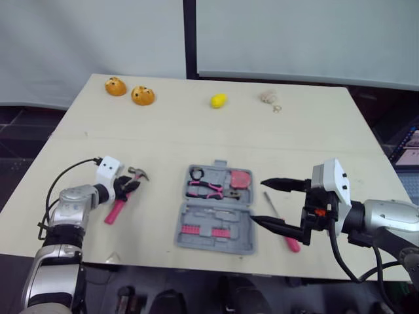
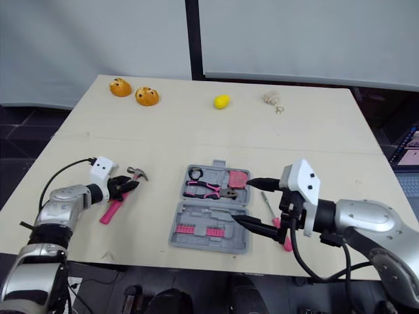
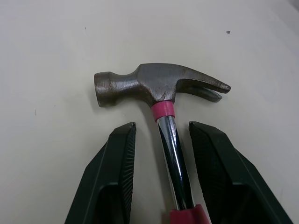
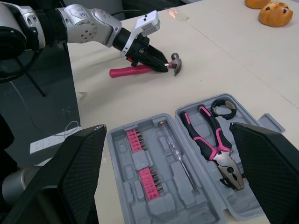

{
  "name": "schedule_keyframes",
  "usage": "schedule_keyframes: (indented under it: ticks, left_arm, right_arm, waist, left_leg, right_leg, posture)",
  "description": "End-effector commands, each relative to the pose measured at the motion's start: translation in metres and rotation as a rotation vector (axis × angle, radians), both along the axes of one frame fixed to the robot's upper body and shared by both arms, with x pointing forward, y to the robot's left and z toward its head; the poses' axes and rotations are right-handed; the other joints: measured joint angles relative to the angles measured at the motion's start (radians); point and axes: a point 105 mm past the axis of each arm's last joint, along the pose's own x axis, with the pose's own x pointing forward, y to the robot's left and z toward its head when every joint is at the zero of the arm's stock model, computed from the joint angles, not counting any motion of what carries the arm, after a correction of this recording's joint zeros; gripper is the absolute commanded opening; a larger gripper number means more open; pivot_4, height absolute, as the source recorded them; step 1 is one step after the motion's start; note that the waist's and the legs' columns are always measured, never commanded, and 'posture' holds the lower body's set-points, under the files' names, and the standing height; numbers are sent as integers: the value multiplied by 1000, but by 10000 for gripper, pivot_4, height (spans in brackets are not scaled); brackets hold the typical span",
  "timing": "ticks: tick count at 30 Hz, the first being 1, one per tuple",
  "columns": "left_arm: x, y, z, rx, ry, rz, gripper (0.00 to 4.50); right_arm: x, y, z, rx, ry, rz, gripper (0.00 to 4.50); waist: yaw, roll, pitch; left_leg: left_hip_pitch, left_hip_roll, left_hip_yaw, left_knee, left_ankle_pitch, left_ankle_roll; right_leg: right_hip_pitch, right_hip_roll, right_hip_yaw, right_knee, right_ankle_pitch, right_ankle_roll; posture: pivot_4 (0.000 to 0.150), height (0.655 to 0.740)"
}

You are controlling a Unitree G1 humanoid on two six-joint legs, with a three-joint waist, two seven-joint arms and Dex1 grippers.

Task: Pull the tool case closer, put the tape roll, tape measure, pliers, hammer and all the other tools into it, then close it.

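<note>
Over on the table's (image 1: 314, 131) left, the left gripper (image 1: 133, 186) sits with 2 fingers parted astride the shaft of the hammer (image 3: 159, 86) — not clamped — while the right gripper (image 1: 257, 201) hangs wide open at the right edge of the open tool case (image 1: 236, 230), pliers (image 1: 206, 191) inside.

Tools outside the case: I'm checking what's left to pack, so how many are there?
2. The hammer lies left of the case; the screwdriver lies right of it. More may be hidden.

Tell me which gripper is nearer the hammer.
Left. The left gripper, open, straddles the shaft of the hammer just below its head. The right gripper hangs open at the right edge of the case, far from the hammer.
</note>
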Motion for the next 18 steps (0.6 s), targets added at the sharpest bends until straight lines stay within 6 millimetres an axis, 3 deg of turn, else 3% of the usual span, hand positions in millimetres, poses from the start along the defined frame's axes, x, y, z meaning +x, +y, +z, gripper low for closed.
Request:
schedule_keyframes:
  ticks: [1, 3, 4, 8, 12, 16, 18]
  left_arm:
    - [-1, -3, -7, 8, 9, -5, 14181]
    - [0, -6, -6, -8, 5, -15, 6693]
    - [0, -7, -6, -10, 5, -19, 895]
    - [0, -7, 1, -1, -13, -30, 338]
    - [-3, -15, 28, 72, -70, -172, 338]
    - [-36, -83, 73, 147, -74, -645, 338]
    - [-51, -110, 85, 177, -53, -795, 338]
  right_arm:
    - [-3, -1, 10, -6, -54, -4, 45000]
    - [-3, -3, 10, -8, -52, -7, 45000]
    - [-4, -3, 10, -10, -51, -9, 45000]
    - [-7, -7, 10, -15, -46, -25, 45000]
    - [-12, -16, 9, -27, -32, -59, 45000]
    - [-24, -34, 4, -61, 21, -113, 45000]
    - [-30, -41, 0, -81, 49, -134, 45000]
  waist:
    - [0, 0, 0]
    - [-1, 0, 0]
    - [0, 0, 0]
    - [1, 0, 0]
    - [-2, -1, 0]
    - [0, -4, 2]
    - [3, -3, 2]
  left_leg:
    - [0, 0, 0, 0, 0, 0]
    - [0, 0, 0, 0, 0, 0]
    - [0, 0, 0, 0, 0, 0]
    - [-1, 0, 0, 0, 0, 0]
    - [-1, 0, 0, 0, 0, 0]
    - [-4, 2, -1, -1, -1, 0]
    - [-5, 1, -2, -1, -1, 0]
  right_leg:
    - [0, 0, 0, 0, 0, 0]
    - [0, 0, 0, 0, 0, 0]
    - [0, 0, 0, 0, 0, 0]
    - [0, 0, 0, -1, 0, 0]
    - [0, 0, 0, -1, 0, 0]
    - [-2, 1, -1, -3, 0, 0]
    - [-1, 1, -3, -5, 0, 0]
  posture:
    - [1500, 7400]
    - [1500, 7400]
    - [1500, 7400]
    - [1500, 7400]
    - [1500, 7400]
    - [1500, 7400]
    - [1500, 7400]
